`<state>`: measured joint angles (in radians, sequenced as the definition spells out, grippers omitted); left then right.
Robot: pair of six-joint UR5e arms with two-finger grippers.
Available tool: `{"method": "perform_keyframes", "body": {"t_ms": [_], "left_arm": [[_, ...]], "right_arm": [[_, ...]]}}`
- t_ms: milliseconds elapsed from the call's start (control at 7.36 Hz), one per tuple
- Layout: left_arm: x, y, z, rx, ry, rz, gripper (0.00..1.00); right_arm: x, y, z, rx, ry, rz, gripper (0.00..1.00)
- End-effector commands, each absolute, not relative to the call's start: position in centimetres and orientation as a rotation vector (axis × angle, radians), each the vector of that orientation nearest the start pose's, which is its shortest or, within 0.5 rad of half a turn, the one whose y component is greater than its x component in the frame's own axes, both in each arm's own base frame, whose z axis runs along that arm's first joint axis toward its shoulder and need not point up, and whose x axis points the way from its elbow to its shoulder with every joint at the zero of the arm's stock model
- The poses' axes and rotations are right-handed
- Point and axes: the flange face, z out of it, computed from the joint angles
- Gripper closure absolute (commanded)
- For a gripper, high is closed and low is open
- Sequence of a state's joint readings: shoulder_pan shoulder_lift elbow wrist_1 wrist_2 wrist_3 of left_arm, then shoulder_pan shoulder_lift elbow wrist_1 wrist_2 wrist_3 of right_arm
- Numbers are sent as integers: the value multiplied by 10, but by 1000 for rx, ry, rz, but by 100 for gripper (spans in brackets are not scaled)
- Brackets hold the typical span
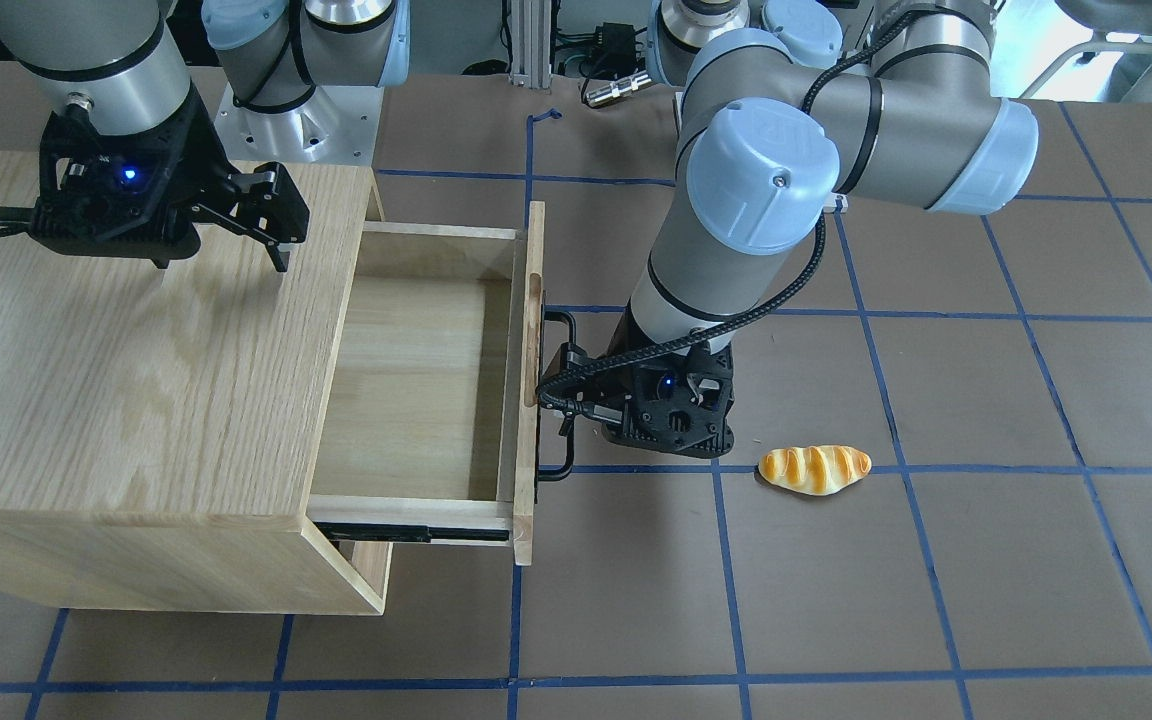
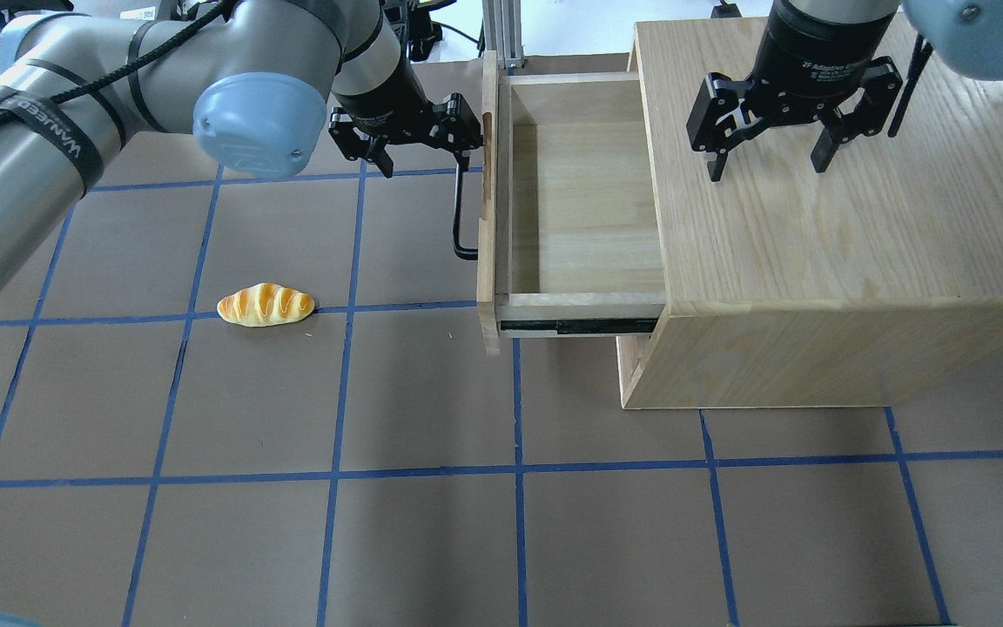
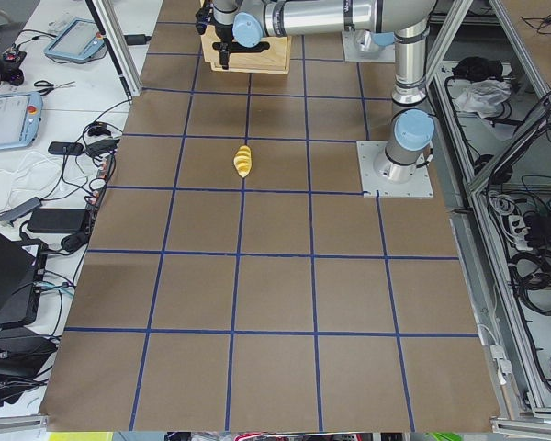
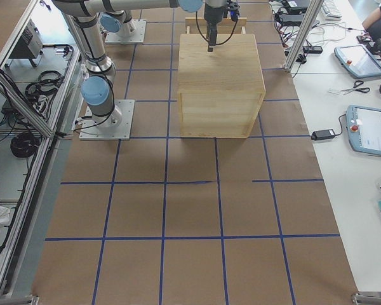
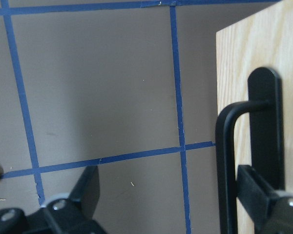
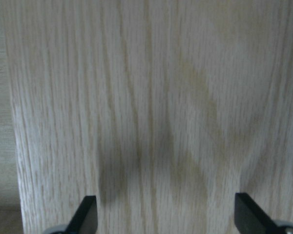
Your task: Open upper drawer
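Upper drawer (image 2: 584,218) stands pulled well out of the cabinet (image 2: 858,244), interior bare. My left end effector (image 2: 423,161) is released, grasping nothing. One finger (image 5: 254,192) sits hooked between the black handle (image 2: 460,218) and the front panel, which I judge a hooking pull rather than a pinch. The left arm reaches low beside the panel. My right end effector (image 2: 767,165) is spread, pointing down over the cabinet top, likely to steady it; contact unconfirmed.
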<state>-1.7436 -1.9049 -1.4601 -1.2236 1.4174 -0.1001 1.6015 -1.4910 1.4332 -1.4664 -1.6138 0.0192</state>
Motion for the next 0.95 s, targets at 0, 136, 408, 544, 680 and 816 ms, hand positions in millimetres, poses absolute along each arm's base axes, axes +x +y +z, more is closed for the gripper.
{"method": "perform_keyframes", "body": {"t_ms": [0, 136, 408, 544, 680, 816], "left_arm": [[-250, -600, 394, 150, 3301, -175, 0], [-249, -600, 393, 158, 3300, -174, 0], [-242, -601, 393, 141, 3300, -160, 0], [-240, -596, 402, 136, 3298, -133, 0], [-234, -589, 428, 121, 3277, -87, 0], [-224, -584, 456, 99, 3252, -64, 0]], "right_arm": [[145, -516, 505, -19, 3185, 72, 0], [145, -516, 505, -21, 3185, 72, 0], [145, -516, 505, -19, 3185, 72, 0], [145, -516, 505, -19, 3185, 72, 0], [145, -516, 505, -19, 3185, 72, 0], [145, -516, 504, -21, 3185, 74, 0]]}}
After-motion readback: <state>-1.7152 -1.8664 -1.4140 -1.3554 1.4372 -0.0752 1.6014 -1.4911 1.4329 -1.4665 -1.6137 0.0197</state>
